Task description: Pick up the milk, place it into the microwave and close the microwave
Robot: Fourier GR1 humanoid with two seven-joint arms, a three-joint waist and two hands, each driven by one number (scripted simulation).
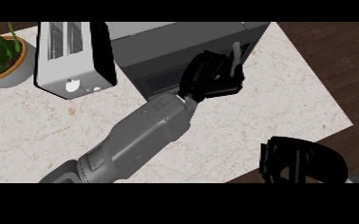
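The grey microwave [175, 40] stands at the back middle of the counter, and its door with a dark window [163, 79] faces me and looks closed against the body. My left hand [210, 76] lies against the right part of that door, fingers fairly straight, just below the pale handle bar [236, 56]. It holds nothing. No milk shows anywhere; the microwave's inside is hidden. My right hand [301, 161] rests open at the lower right, past the counter's front corner.
A white toaster [70, 59] stands just left of the microwave. At the far left edge is a potted plant [10, 52]. The pale stone counter [294, 99] ends at a slanted edge on the right, with dark floor beyond.
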